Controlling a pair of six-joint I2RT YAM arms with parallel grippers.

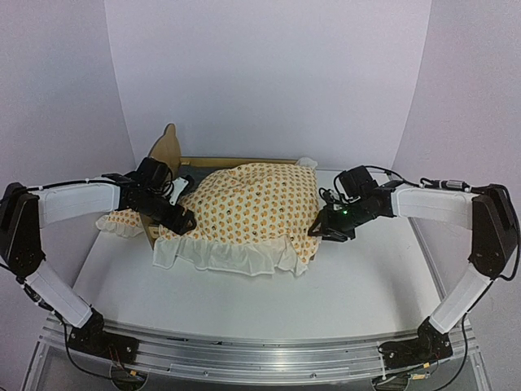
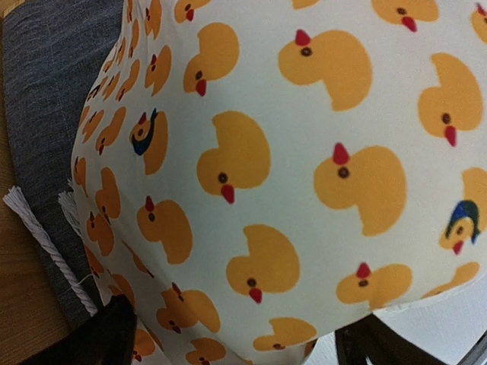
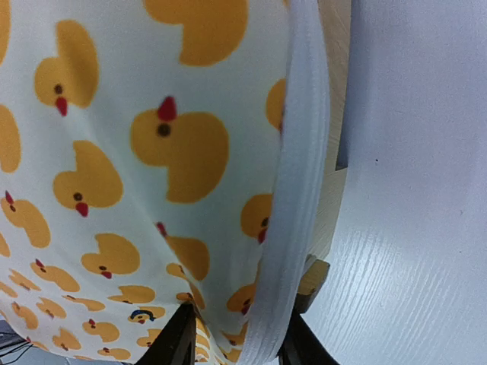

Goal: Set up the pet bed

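Note:
The pet bed (image 1: 168, 147) stands at the table's back left, its scalloped headboard to the left, mostly covered by the duck-print mattress cushion (image 1: 244, 204). My left gripper (image 1: 181, 218) is at the cushion's left front corner. In the left wrist view the cushion (image 2: 304, 152) bulges between the wide-apart fingers (image 2: 99, 338) of this gripper (image 2: 240, 346), over the bed's grey base (image 2: 46, 114). My right gripper (image 1: 319, 230) is at the cushion's right end. Its fingers (image 3: 171, 342) press on both sides of the white-trimmed cushion edge (image 3: 293, 228), beside the bed's wooden footboard (image 3: 335, 46).
A small ruffled duck-print pillow (image 1: 122, 221) lies left of the bed under my left arm. A white rope tie (image 2: 38, 228) hangs by the bed's wooden rail (image 2: 23, 304). The white table (image 1: 342, 285) spreads in front; white walls close in behind and at both sides.

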